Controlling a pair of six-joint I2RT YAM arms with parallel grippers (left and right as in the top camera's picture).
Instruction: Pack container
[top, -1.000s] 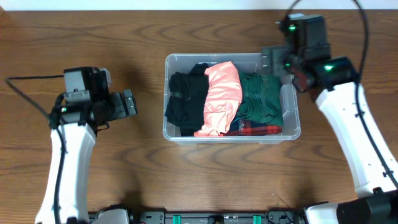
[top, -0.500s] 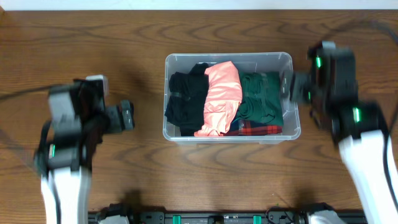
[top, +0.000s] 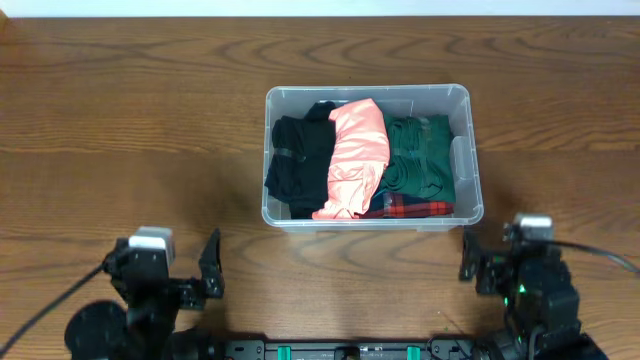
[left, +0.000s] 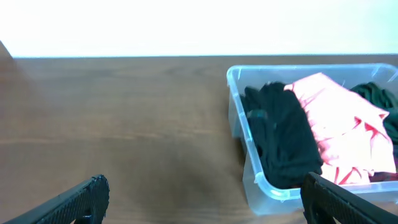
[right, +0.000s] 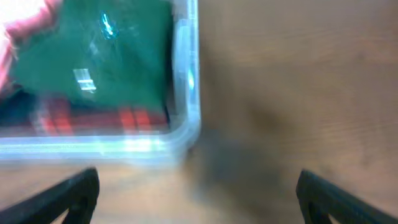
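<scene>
Wood table (top: 120, 100); container (top: 466, 150) packed with folded clothes (top: 355, 150); left jaws, right jaws gaping, empty.

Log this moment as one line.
container holds: black garment, pink garment, green garment, plaid cloth | left tool open, empty | right tool open, empty

Robot lab setup; wood-grain table (top: 120, 110); plain white wall (left: 186, 25)

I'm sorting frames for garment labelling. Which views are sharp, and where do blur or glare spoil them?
Overhead: sharp and evenly lit; the container and its pink garment read crisply. Left wrist: mildly soft, with the background beyond the table blown out white. Right wrist: heavily blurred, with bright glints over the green garment and along the container rim.
</scene>
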